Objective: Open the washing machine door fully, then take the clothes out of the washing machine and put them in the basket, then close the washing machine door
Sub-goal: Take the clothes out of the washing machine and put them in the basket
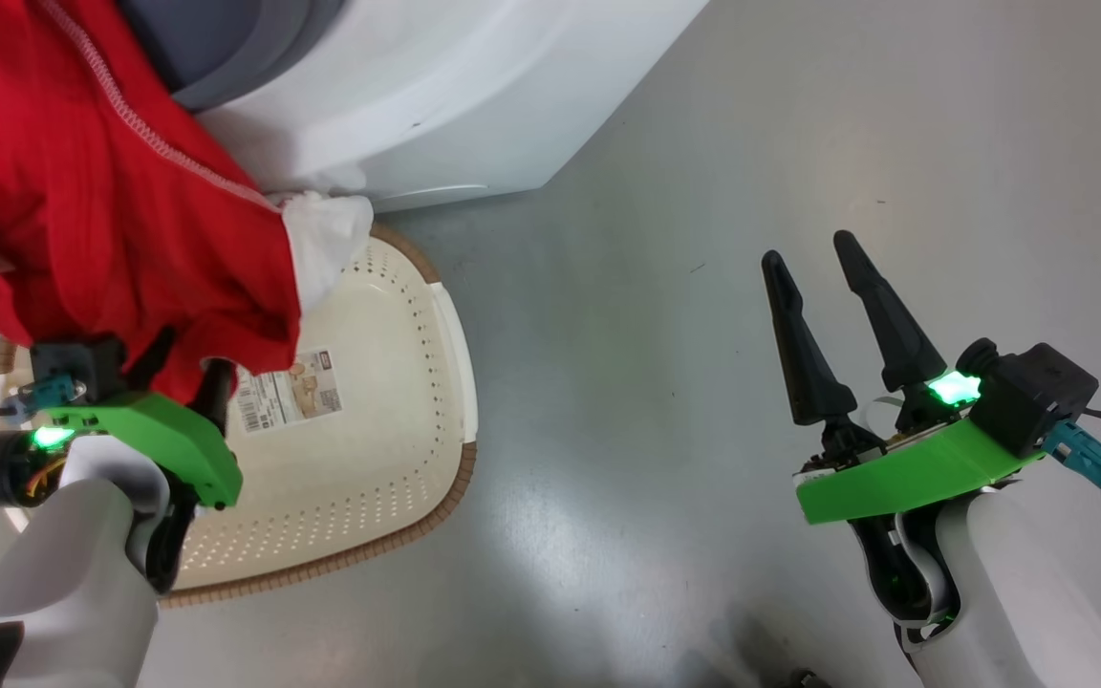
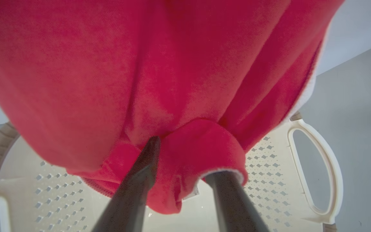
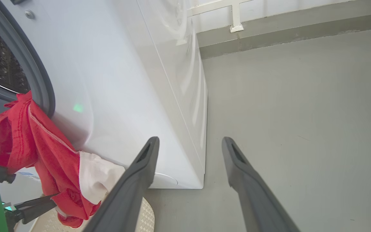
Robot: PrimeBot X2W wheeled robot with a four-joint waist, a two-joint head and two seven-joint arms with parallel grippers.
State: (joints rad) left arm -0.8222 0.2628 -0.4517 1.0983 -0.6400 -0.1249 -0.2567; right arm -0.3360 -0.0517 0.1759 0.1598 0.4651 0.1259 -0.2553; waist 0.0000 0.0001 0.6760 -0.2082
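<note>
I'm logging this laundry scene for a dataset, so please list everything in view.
floor: one, grey, throughout
washing machine: one, white with grey gasket, standing on floor
basket: one, cream with brown rim, on floor before the machine
paper label: one, white, inside basket
clothes: one bundle, red and white, trailing from machine's opening above basket
left gripper: one, dark fingers, opening at clothes
right gripper: one, dark fingers, open over bare floor
</note>
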